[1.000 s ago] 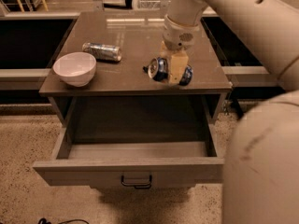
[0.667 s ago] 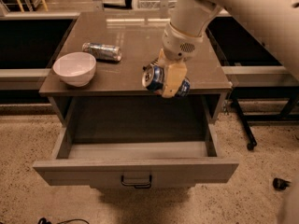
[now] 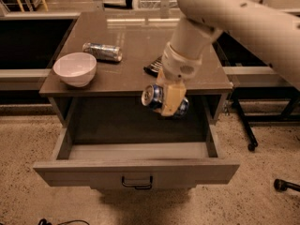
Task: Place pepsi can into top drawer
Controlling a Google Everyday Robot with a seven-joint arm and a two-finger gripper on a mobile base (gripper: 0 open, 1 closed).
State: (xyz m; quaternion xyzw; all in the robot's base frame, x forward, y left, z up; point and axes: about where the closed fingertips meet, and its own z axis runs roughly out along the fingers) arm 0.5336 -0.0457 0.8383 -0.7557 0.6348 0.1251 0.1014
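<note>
Camera view looks down on a brown bench (image 3: 131, 36) whose top drawer (image 3: 136, 170) stands open toward the viewer. A pale robot arm (image 3: 194, 36) reaches in from the upper right. Its gripper (image 3: 168, 108) hangs just past the front edge of the bench, over the rear part of the open drawer. The fingers are closed around the pepsi can (image 3: 151, 96), which lies sideways in the grip. The can's silver top faces left and its blue body shows to the right of the fingers. It is in the air, touching neither the bench nor the drawer.

A white bowl (image 3: 75, 68) sits at the left front corner of the bench. Behind it a slimmer silver-blue can (image 3: 102, 51) lies on its side. A dark flat object (image 3: 153, 67) is partly hidden by the arm, and I cannot tell what it is.

The likeliest trouble is the release. Let go from this height, a can lying sideways would probably roll or bounce across the drawer floor. If the arm lowers too close to the bench, the wrist or the can could also catch the front edge overhead. The drawer's right wall lies fairly near the can on that side.

Room to move looks good otherwise. The drawer interior appears bare, wide and shallow, with open floor to the left and toward the front. Nothing on the bench stands close to the gripper's downward path, and the bowl is well apart.
</note>
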